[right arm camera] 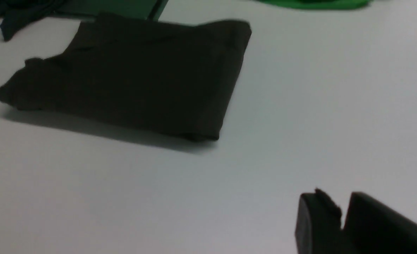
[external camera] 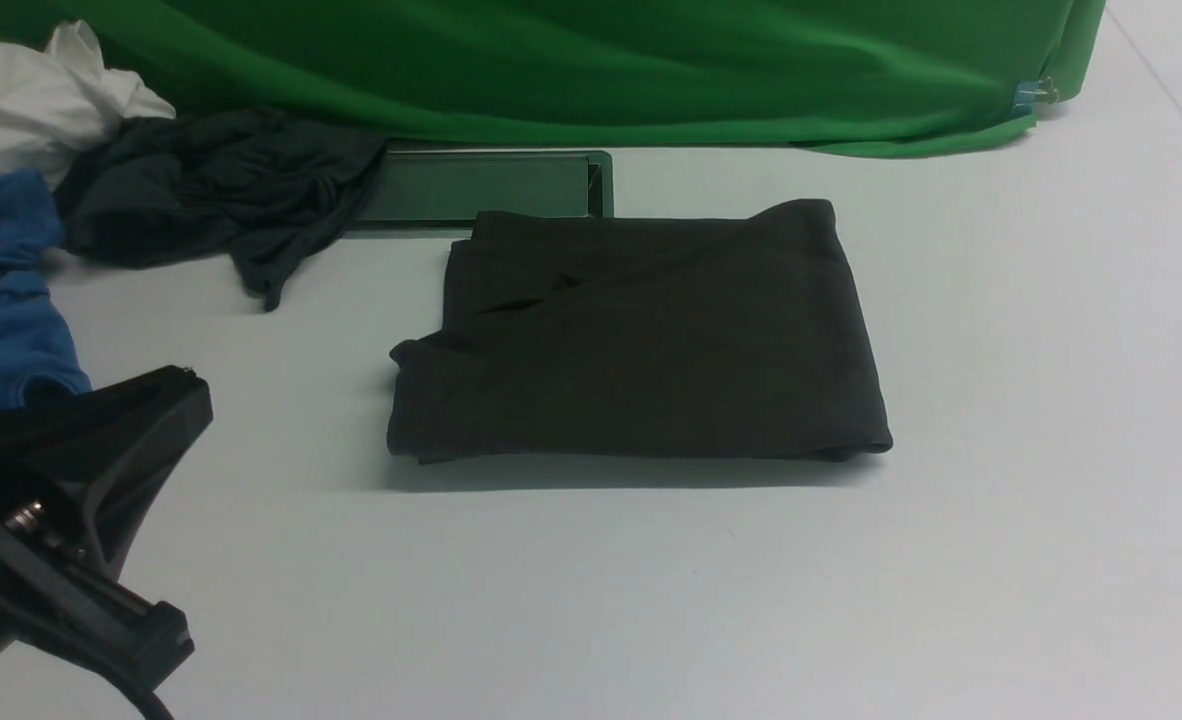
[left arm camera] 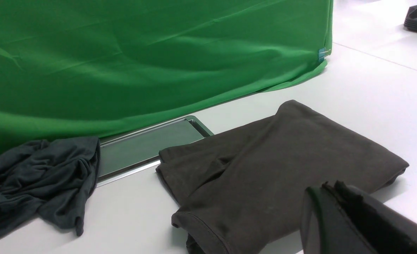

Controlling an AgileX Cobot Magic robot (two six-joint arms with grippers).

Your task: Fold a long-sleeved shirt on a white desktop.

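Folded long-sleeved shirt (external camera: 641, 335) lies flat on the white bench (external camera: 1001, 450). Left tool (left arm camera: 330, 197) pressed together, right tool (right arm camera: 340, 215) nearly together, both empty. Folding looks complete; nothing further to grasp.

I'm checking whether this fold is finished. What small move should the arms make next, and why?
Probably just draw both arms clear. The long-sleeved shirt already lies as a compact folded rectangle on the white desktop. The left pincer is shut on nothing, and the right pincer hangs nearly closed above bare table, apart from the cloth.
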